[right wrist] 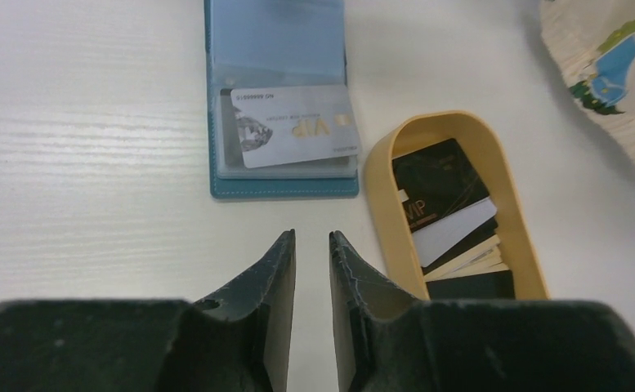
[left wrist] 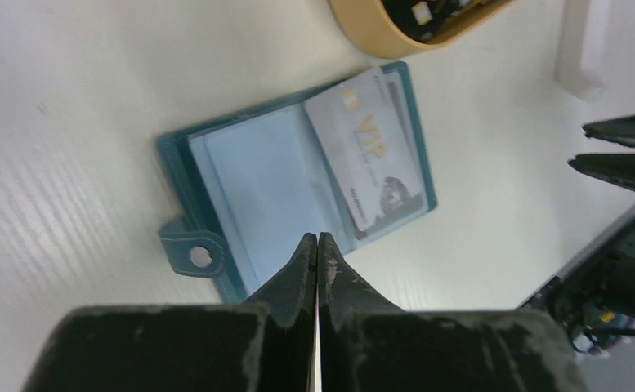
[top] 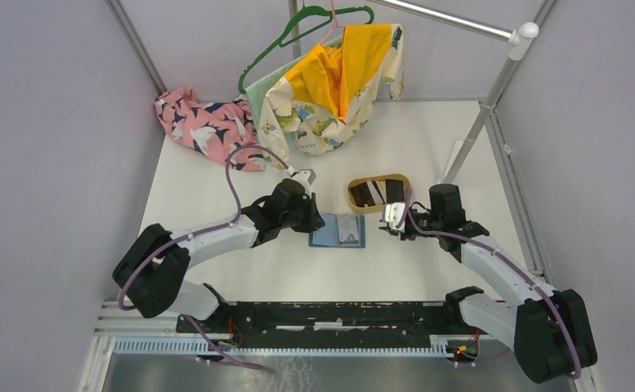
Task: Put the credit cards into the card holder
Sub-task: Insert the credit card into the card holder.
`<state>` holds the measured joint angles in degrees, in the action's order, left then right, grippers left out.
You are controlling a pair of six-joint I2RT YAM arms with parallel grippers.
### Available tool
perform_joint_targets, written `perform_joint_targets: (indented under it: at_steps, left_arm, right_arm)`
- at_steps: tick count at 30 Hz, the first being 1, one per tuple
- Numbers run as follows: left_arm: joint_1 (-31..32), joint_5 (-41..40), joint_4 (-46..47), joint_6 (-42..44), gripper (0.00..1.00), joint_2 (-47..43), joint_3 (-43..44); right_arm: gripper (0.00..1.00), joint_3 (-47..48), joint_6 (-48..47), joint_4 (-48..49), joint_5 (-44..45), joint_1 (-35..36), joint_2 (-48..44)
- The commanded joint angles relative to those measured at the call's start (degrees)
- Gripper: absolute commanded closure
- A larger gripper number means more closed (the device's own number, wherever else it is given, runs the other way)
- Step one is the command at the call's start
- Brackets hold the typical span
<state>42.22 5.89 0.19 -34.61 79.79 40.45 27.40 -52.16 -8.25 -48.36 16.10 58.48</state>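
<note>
The teal card holder (top: pixel 327 234) lies open and flat on the white table between my two grippers. A silver VIP credit card (left wrist: pixel 373 159) sits in its right clear pocket, and the left pocket (left wrist: pixel 257 180) looks bare. The snap tab (left wrist: pixel 195 255) sticks out to the left. Several more credit cards (right wrist: pixel 444 204), dark and pale, lie stacked in the tan tray (right wrist: pixel 379 175). My left gripper (left wrist: pixel 318 237) is shut with nothing in it, its tips over the holder's near edge. My right gripper (right wrist: pixel 312 237) stands slightly open and empty, just short of the holder (right wrist: pixel 285 186) and beside the tray.
The oval tan tray (top: pixel 352 193) stands just behind the holder on the right. A pink patterned cloth (top: pixel 195 122) and a yellow-and-dinosaur garment (top: pixel 338 82) on a green hanger lie at the back. A white pole (top: pixel 494 90) rises at the back right.
</note>
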Motion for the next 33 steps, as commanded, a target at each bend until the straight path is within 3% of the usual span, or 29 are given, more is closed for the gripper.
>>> perform_joint_targets:
  at_steps: [1, 6, 17, 25, 33]
  left_arm:
    - [-0.1, -7.1, 1.2, 5.5, 0.98, 4.1, 2.7]
    - [0.1, -6.2, 5.8, 6.0, 0.98, 9.7, 3.2]
    - [2.3, -4.1, 9.0, 5.9, 0.98, 18.5, 8.0]
    - [3.7, -4.4, 6.3, 6.0, 0.98, 22.5, 11.1]
    - [5.9, -3.3, 6.1, 6.2, 0.98, 23.2, 12.7]
  right_arm:
    - [0.74, -0.8, -4.0, 2.5, 1.8, 0.7, 3.2]
    - [0.81, 0.0, -2.6, 5.1, 5.5, 3.9, 7.6]
    - [0.81, 2.7, 2.2, 10.8, 21.9, 10.7, 17.8]
    - [0.80, 4.2, 4.8, 12.5, 27.1, 13.7, 22.6]
    - [0.80, 6.1, 8.7, 13.6, 25.4, 15.2, 26.2]
